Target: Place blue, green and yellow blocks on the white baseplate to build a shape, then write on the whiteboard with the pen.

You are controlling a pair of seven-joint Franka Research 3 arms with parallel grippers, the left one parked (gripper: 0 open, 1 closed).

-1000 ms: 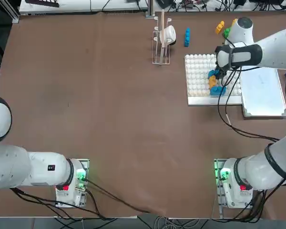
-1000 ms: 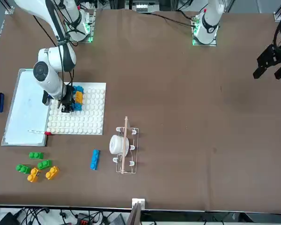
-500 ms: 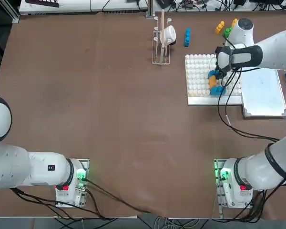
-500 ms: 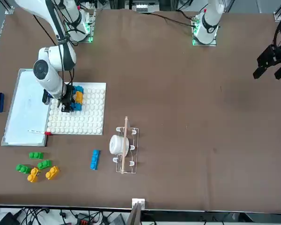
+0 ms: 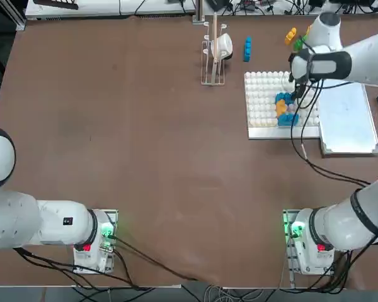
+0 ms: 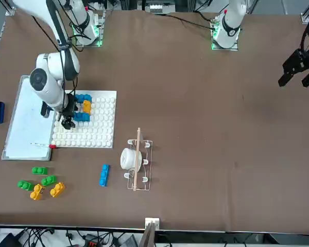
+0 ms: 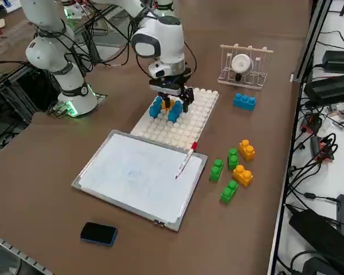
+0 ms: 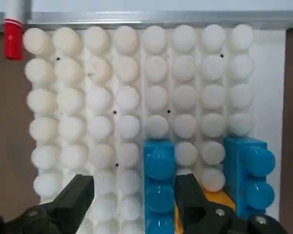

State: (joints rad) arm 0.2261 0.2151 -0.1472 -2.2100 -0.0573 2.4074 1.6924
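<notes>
Lifted off two blue blocks [image 8: 159, 183] and one yellow block [image 6: 86, 106], right end effector [image 8: 134, 202] hangs open, empty.

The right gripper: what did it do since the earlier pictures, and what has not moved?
The right gripper opened, let go of the blue block on the white baseplate, and lifted away from it. The loose blocks, pen and whiteboard stayed put.

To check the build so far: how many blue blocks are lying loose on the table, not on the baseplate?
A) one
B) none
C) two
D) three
A: only one loose blue block lies on the table, near the rack; the other blue blocks sit on the baseplate, and the open right gripper holds nothing.
</notes>
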